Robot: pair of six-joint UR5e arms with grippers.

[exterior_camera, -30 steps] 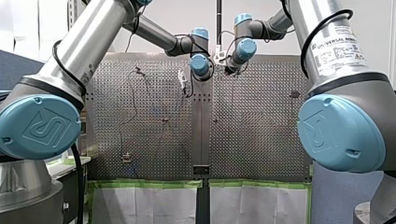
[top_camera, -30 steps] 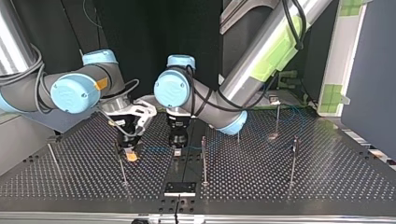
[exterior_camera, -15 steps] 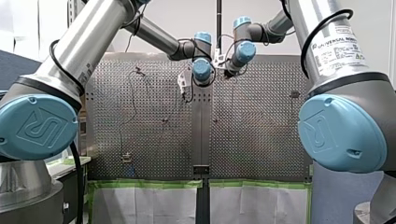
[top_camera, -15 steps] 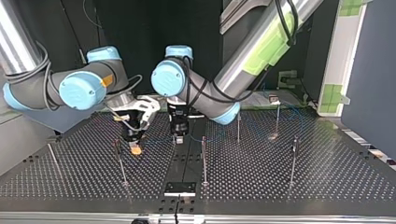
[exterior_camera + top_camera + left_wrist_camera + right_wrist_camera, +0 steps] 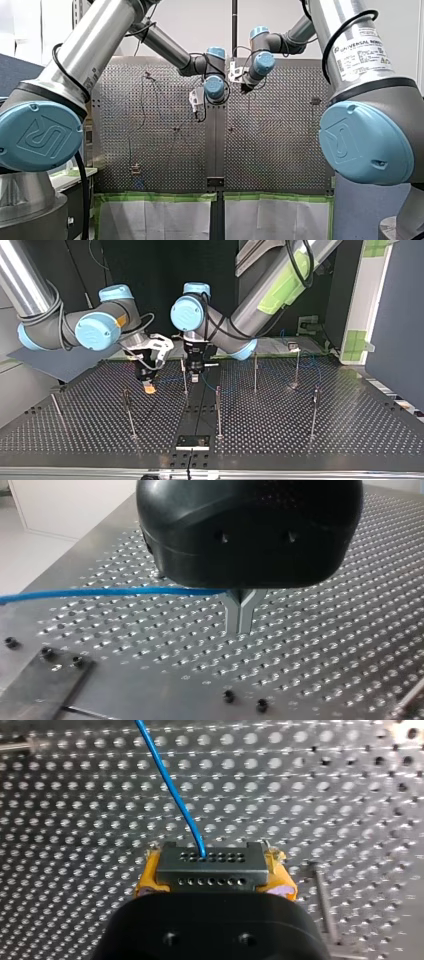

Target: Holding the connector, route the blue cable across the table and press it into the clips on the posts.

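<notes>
Jaws of my right gripper [image 5: 212, 882] clench the black connector [image 5: 209, 865] broadside between yellow pads [image 5: 146, 881], its rows of holes facing outward, above the perforated table [image 5: 75, 820]. From the connector's upper row the blue cable [image 5: 170, 790] leaves toward 11 o'clock in the right wrist view, running away from the gripper.

My left gripper [image 5: 240, 622] has its metal jaws brought tip to tip. In the left wrist view the cable comes in from 9 o'clock, level with the table, and ends at the jaws just under the gripper's black body. It appears pinched there, though the contact itself is hidden.

Seen from across the table, the right gripper hangs at about 9 o'clock of the left one, near but apart. A thin post [image 5: 184, 380] stands between the two, just beside the left gripper. The span of cable between the grippers should therefore lie crosswise to that post, with the left gripper the nearer of the two.

By this reading, the coming move turns on carrying that span against the clip on the thin post. The clip is too small to make out here, as is whether the cable already sits in it.

A second post [image 5: 255, 372] stands at 3 o'clock of the left gripper, and a third post [image 5: 128, 412] at 7 o'clock of the right gripper.
</notes>
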